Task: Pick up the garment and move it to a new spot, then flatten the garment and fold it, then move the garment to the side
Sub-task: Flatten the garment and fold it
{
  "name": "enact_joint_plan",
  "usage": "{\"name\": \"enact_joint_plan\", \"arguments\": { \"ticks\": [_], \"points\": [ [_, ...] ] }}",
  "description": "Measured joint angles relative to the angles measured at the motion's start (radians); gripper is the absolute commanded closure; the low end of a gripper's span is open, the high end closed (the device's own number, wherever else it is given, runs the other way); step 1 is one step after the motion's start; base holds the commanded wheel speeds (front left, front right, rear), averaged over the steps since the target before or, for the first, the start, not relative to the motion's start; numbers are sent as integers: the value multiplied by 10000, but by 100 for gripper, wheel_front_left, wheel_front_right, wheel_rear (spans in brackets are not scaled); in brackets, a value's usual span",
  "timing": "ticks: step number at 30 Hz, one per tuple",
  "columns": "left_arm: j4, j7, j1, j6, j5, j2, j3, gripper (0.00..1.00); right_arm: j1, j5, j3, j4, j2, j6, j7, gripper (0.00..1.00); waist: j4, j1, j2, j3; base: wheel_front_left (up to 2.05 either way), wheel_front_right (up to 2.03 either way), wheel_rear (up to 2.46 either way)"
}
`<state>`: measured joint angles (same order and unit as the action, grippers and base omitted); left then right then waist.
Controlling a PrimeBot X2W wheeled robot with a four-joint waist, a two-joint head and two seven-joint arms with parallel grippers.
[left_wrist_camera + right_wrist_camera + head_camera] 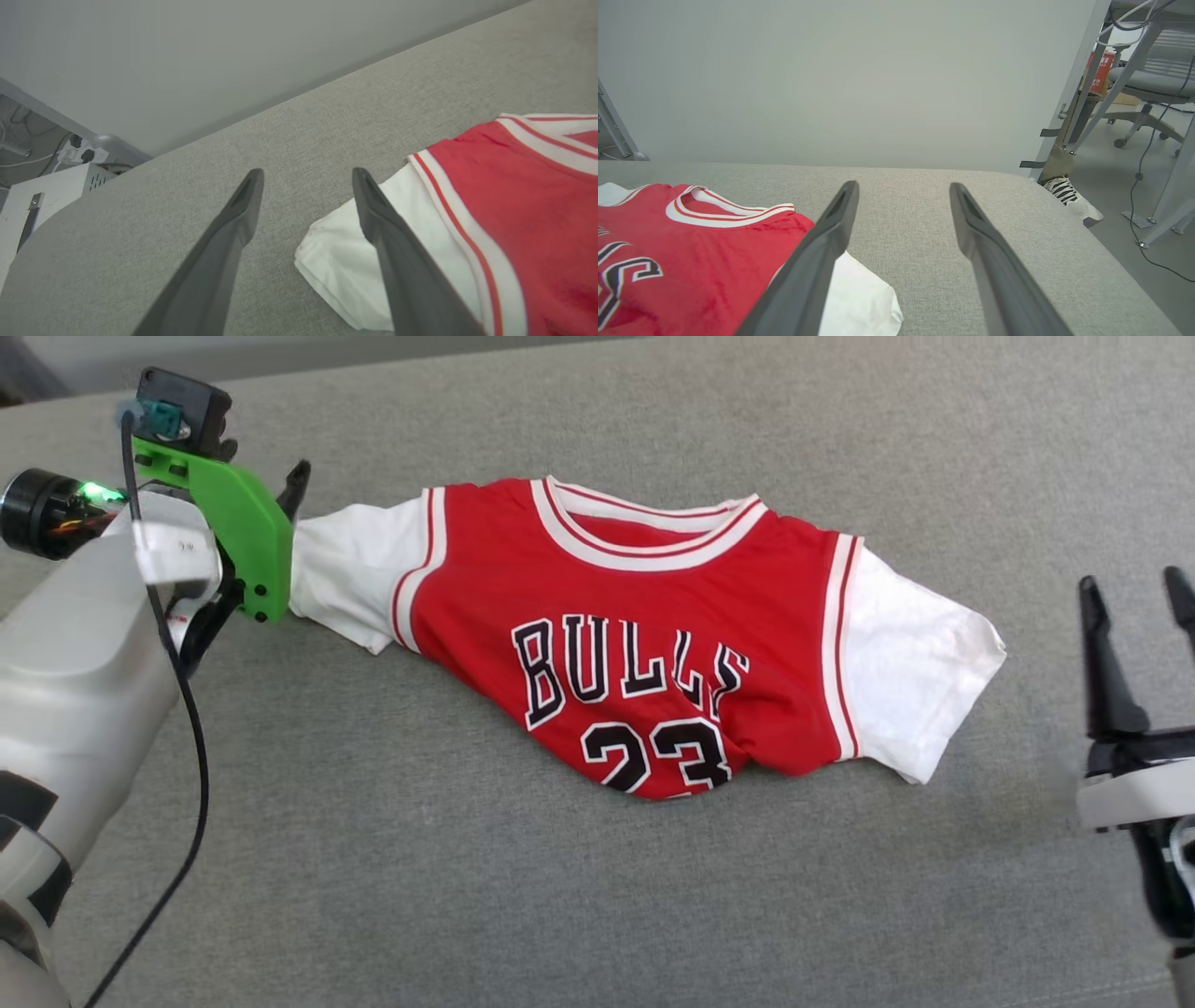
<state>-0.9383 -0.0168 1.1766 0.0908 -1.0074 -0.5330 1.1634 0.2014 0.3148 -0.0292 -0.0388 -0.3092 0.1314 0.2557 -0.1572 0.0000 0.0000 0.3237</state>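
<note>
Garment (pixel 644 625): I see it lying front up on the grey bench (pixel 597 896), near the middle of my head view. The collar points toward the far edge, and "BULLS" and 23 face me. The lower body is wrinkled and bunched under.
Sleeves: both are white. One stretches toward my left arm and the other spreads flat toward my right.
Left gripper (pixel 307 179): the fingers are spread wide with nothing between them, at the end of the sleeve on my left. One finger crosses the white cloth in the wrist view, but I cannot tell whether it touches.
Right gripper (pixel 1134 583): the fingers are spread wide and empty, clear of the sleeve on my right, over bare bench.
Green bracket (pixel 233 513): it sits on my left wrist and hides most of that gripper from the head camera.
Beyond the bench: I see a plain wall. In the right wrist view there is a person's shoe (pixel 1066 193) on the floor and an office chair (pixel 1148 79).
</note>
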Motion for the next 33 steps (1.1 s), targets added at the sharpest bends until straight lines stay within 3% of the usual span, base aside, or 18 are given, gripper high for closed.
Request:
{"name": "enact_joint_plan", "arguments": {
  "ticks": [4,8,9,11,18,22,25,33],
  "points": [
    [303,-1691,-424,-506,249,10,-280,0,30,56,-368,201,-491,0,-127,0,188,0,0,-357,0,0,0],
    [1104,-2336,-1040,-1287,316,-38,-817,0,278,422,-364,485,-1172,0,-1185,0,469,0,0,-657,0,0,0],
    [2385,-2389,-1573,-2188,752,-247,-1678,0,583,940,-40,606,-1912,0,-2606,0,693,0,0,-813,0,0,0],
    [3547,-2393,-2118,-2880,1352,-424,-2370,0,664,1526,412,616,-2598,0,-4011,0,867,0,0,-877,0,0,0],
    [6755,-2393,-4964,-4429,2880,-579,-4506,0,1174,3678,1645,332,-4426,2,-8140,0,1330,0,0,-917,0,0,0],
    [8069,-2393,-6278,-4882,3607,-414,-5636,0,1443,4433,2015,-211,-4778,2,-9990,0,1561,0,0,-796,0,0,0],
    [8702,-2393,-7081,-4941,4079,-192,-6192,0,1741,4562,2142,-633,-4817,2,-10717,0,1726,0,0,-634,0,0,0],
    [9286,-2393,-8069,-4707,4987,454,-6995,0,2475,4527,2516,-2023,-4466,2,-11185,0,2197,0,0,-89,0,0,0]
  ]
}}
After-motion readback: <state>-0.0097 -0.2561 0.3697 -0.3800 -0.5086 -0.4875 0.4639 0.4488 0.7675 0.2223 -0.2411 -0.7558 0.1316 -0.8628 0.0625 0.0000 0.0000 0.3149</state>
